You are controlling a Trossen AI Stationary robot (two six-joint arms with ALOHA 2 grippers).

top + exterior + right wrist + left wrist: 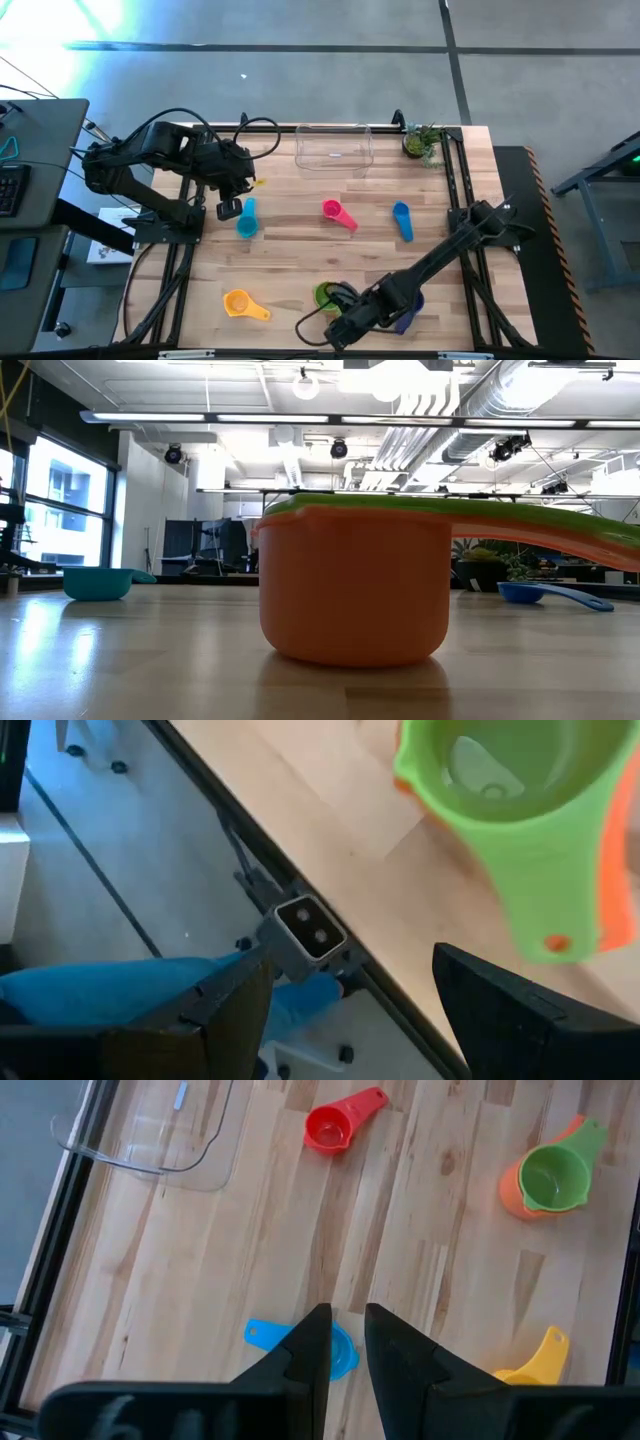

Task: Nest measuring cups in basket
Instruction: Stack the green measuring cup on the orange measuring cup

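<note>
A green measuring cup (328, 295) sits nested in an orange one (350, 595) that stands on its base by the table's near edge. My right gripper (340, 326) hangs open just nearside of them, its fingers wide apart (350, 1020) and short of the green handle (545, 890). My left gripper (232, 206) hovers at the far left above a teal cup (335, 1352), its fingers (347, 1360) a narrow gap apart with nothing between. Pink (338, 213), blue (402, 220) and yellow (243, 305) cups lie on the wood. The clear basket (333, 148) stands at the far edge.
A purple cup (406, 320) lies partly under my right arm. A small potted plant (422, 140) stands right of the basket. A small camera box (305, 932) is fixed to the table's near edge below my right gripper. Bare wood lies between the cups at mid-table.
</note>
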